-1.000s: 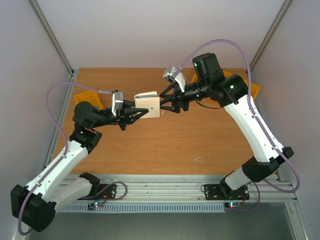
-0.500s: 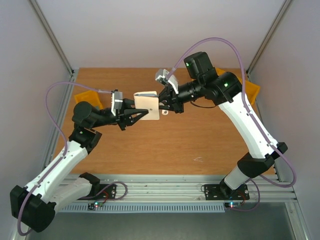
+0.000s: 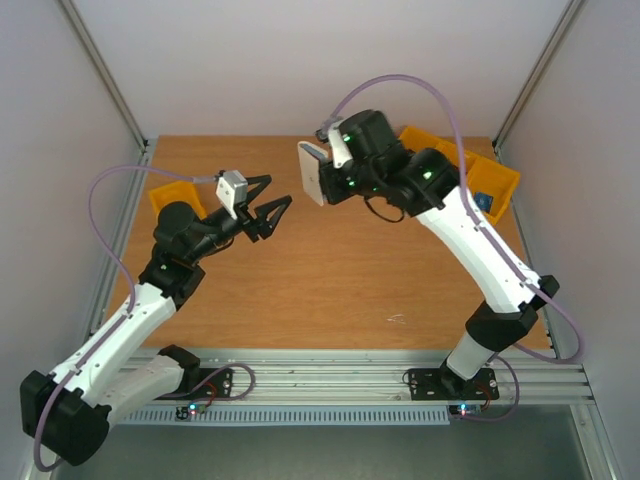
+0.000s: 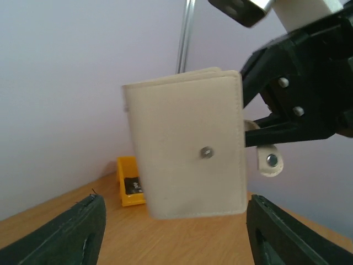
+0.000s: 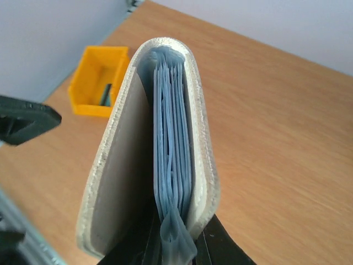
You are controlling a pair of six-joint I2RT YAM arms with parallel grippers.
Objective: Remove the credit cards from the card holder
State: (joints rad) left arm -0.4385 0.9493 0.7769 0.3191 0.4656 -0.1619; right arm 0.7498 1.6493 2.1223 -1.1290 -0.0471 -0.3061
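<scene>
The card holder (image 3: 313, 172) is a grey-beige folded wallet held in the air over the back middle of the table. My right gripper (image 3: 330, 185) is shut on its right edge. In the right wrist view the card holder (image 5: 160, 154) stands on edge above the right gripper (image 5: 176, 245), its pale blue-grey pockets (image 5: 172, 143) showing between the covers. The credit cards are hidden inside. My left gripper (image 3: 280, 190) stands open to the left, apart from the holder. The left wrist view shows the card holder (image 4: 187, 146) beyond the left gripper (image 4: 175, 201), with a snap tab (image 4: 271, 160) hanging.
A yellow bin (image 3: 170, 195) sits at the table's left edge. Yellow bins (image 3: 492, 172) stand at the back right, one holding a blue item (image 3: 483, 200). In the left wrist view a yellow bin (image 4: 129, 187) holds something dark. Side walls close in on both sides.
My left gripper has opened, let go of the card holder and drawn back left. The right arm has carried the holder toward the back, turning it on edge.
</scene>
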